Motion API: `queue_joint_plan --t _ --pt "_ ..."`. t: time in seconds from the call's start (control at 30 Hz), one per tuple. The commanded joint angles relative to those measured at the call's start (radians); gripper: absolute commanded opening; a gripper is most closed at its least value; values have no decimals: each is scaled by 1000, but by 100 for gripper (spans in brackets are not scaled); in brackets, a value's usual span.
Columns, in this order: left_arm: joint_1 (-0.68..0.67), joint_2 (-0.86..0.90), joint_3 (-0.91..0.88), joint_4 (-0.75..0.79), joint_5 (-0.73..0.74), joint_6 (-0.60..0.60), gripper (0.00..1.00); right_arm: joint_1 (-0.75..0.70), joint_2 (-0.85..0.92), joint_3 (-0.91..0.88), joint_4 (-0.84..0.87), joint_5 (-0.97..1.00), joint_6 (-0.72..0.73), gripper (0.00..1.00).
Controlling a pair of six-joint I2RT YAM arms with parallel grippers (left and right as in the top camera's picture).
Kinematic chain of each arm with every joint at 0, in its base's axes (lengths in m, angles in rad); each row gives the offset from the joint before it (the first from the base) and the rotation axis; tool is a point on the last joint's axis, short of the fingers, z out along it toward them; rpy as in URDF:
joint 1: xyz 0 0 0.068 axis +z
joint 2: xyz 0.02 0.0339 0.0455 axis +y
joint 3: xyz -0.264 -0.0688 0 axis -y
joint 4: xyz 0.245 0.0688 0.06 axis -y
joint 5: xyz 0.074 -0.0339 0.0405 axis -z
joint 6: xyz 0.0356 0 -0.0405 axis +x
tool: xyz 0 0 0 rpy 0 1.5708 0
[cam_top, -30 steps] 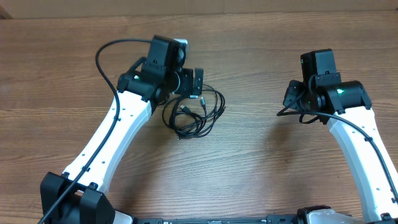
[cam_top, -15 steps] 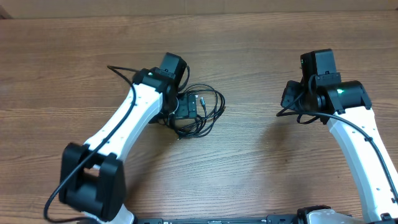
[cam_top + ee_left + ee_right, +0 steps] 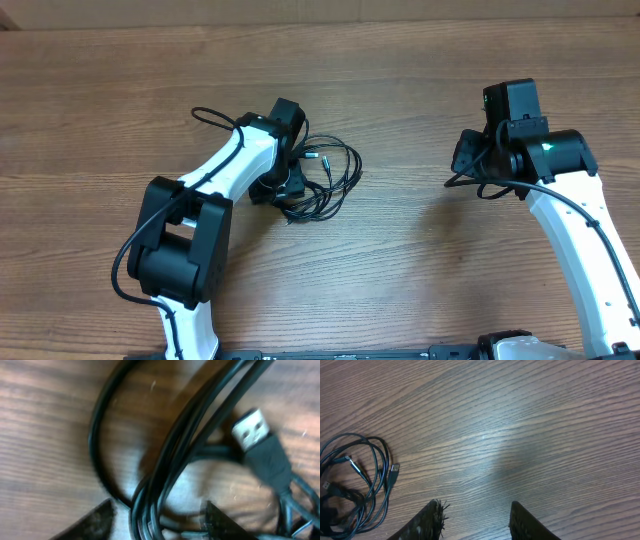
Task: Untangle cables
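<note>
The cables (image 3: 328,178) lie as one tangled coil of thin black cords on the wooden table, left of centre. My left gripper (image 3: 288,180) is down on the coil's left side. Up close, a bundle of strands (image 3: 170,455) runs between its fingertips (image 3: 95,522), with a gap on each side, so the left gripper (image 3: 160,522) is open around them. A silver-tipped USB plug (image 3: 250,430) lies just to the right. My right gripper (image 3: 470,165) hovers far to the right over bare wood; the right gripper (image 3: 476,520) is open and holds nothing. The coil (image 3: 357,485) shows at this view's left edge.
The wooden table (image 3: 420,260) carries nothing else that I can see. The left arm's own thick black wire (image 3: 215,118) loops up behind its wrist. The left arm's folded elbow (image 3: 180,240) stands near the front left.
The left arm folded forward and its gripper dropped from above the coil onto it, with the jaws narrowing around some strands. The right arm stayed where it was.
</note>
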Motion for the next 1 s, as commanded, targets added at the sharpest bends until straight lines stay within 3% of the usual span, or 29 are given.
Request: queue_joint_plan --t 0.0,0.07,0.33,0.5,0.7,0.97 --pt "5 18 -4 34 -13 23 26 3 -5 24 4 -4 -4 41" --pt "5 18 -2 59 5 58 5 3 -5 24 4 -4 -5 41" --pt "1 -12 193 -15 150 229 4 3 -5 24 52 -16 -5 47" --pt "-18 -60 383 -104 263 292 4 3 -5 24 116 -200 -42 57" --pt "-45 -94 446 -128 285 290 4 3 -5 23 182 -463 -56 61" --pt "-88 -95 446 -105 328 290 4 3 -5 16 177 -526 18 61"
